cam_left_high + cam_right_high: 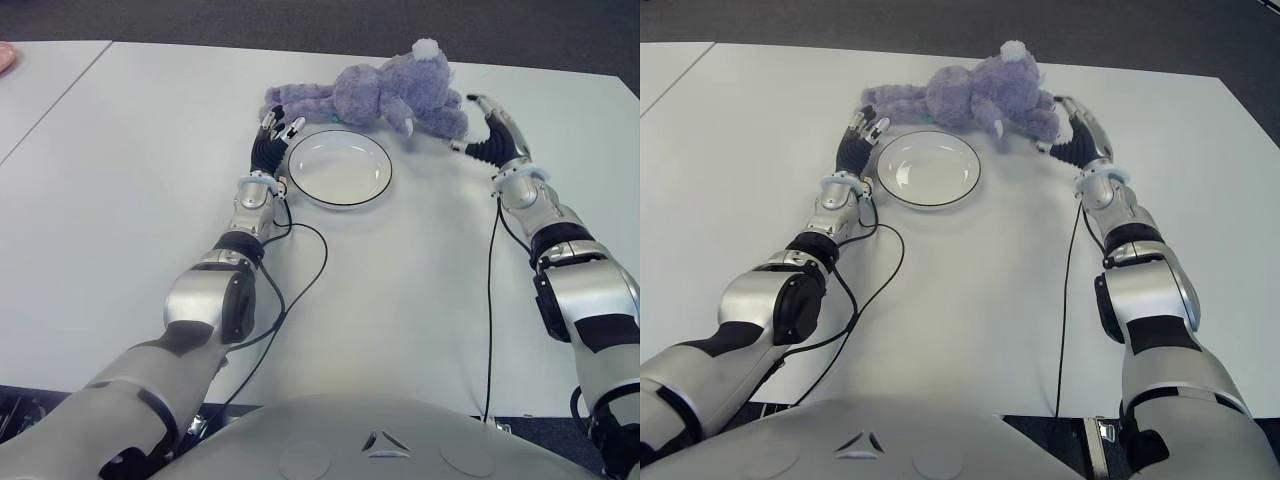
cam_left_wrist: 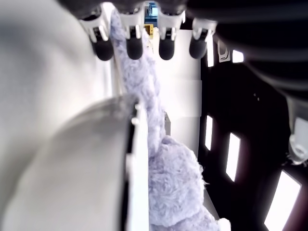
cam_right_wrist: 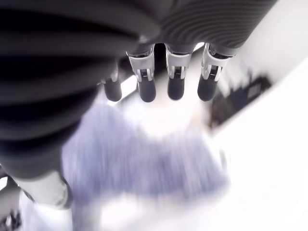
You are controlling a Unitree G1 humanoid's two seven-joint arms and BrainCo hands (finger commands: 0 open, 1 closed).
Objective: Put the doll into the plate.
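**Doll lying just behind the plate, both hands flanking it**

Currently the purple doll (image 1: 385, 95) is lying stretched out on the white worktop (image 1: 120, 200), just behind the far rim of the plate (image 1: 340, 168), which is sitting empty. Nothing of the doll is inside the plate yet.

The left hand (image 1: 280, 128) is reaching up beside the plate's left edge, its fingers extended toward the doll's thin trailing limb. In the left wrist view those fingers (image 2: 134, 48) are standing straight and spread, with the fuzzy limb running past them but not clamped. The right hand (image 1: 485, 125) is coming in at the doll's other end, near its head; its fingers (image 3: 175, 89) are likewise showing straight and relaxed, holding nothing.

Judging by its look, the doll is going to handle as light, soft and floppy, not fragile or slippery. Taking it by the thin limb alone would probably let the body dangle and swing. A better hold seems to be the plump middle, or one hand at each end, scooping it toward the robot and lowering it onto the plate.
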